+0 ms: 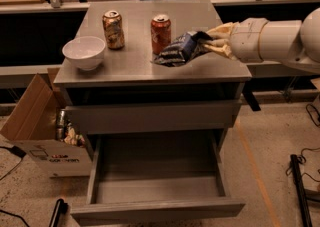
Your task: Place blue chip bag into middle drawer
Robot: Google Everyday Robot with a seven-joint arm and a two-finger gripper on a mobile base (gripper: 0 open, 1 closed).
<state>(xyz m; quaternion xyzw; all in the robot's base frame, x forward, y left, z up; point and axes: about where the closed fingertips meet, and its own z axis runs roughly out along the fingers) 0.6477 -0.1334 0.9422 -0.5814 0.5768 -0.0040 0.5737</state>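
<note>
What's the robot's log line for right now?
pincer: shut on blue chip bag, over cabinet top | middle drawer: open | bag: not yet inside

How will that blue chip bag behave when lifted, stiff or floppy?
Probably floppy: the blue chip bag looks crumpled, and its free end sags toward the tabletop while the gripper, above the table's right side, pinches the other. Likely light; it may brush the orange-red soda can.

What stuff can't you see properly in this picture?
- Camera view: the right end of the blue chip bag is hidden inside the end effector gripping it over the cabinet top.
- The robot arm is cut off by the right edge.
- What's inside the cardboard box is partly hidden by the cabinet.
- Writing on the orange-red soda can is too small to read.
</note>
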